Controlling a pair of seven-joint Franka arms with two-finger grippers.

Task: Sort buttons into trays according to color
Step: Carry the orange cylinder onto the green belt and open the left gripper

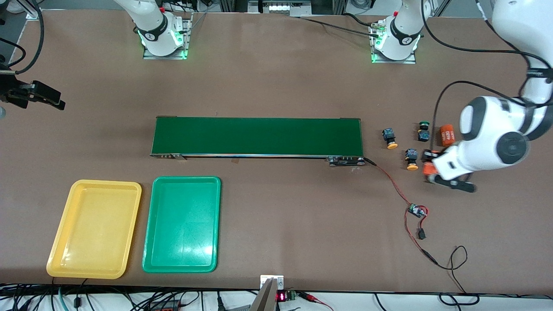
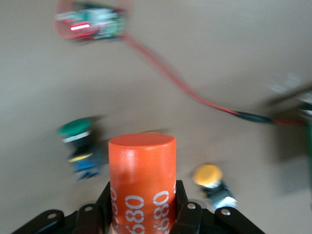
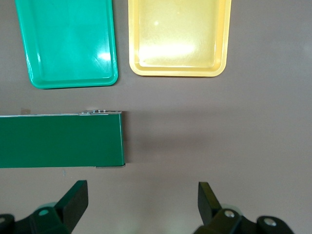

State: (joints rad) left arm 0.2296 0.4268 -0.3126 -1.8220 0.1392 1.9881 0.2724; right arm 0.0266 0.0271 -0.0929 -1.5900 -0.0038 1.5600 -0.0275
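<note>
My left gripper (image 1: 430, 173) (image 2: 142, 196) is shut on an orange cylinder with white printing (image 1: 427, 167) (image 2: 141, 161), over the table at the left arm's end. Two yellow-capped buttons (image 1: 390, 138) (image 1: 411, 159) and one green-capped button (image 1: 423, 131) lie beside it. In the left wrist view a green button (image 2: 77, 146) and a yellow button (image 2: 208, 176) flank the cylinder. The yellow tray (image 1: 60, 242) (image 3: 222, 44) and green tray (image 1: 149, 233) (image 3: 111, 48) are empty. My right gripper (image 1: 52, 100) (image 3: 141, 191) is open and empty over bare table at the right arm's end.
A long dark green conveyor belt (image 1: 257, 136) (image 3: 58, 140) lies mid-table. A second orange cylinder (image 1: 447, 135) lies next to the green button. A red wire (image 1: 391, 181) (image 2: 165, 80) runs from the belt to a small circuit board (image 1: 417, 211) (image 2: 92, 22).
</note>
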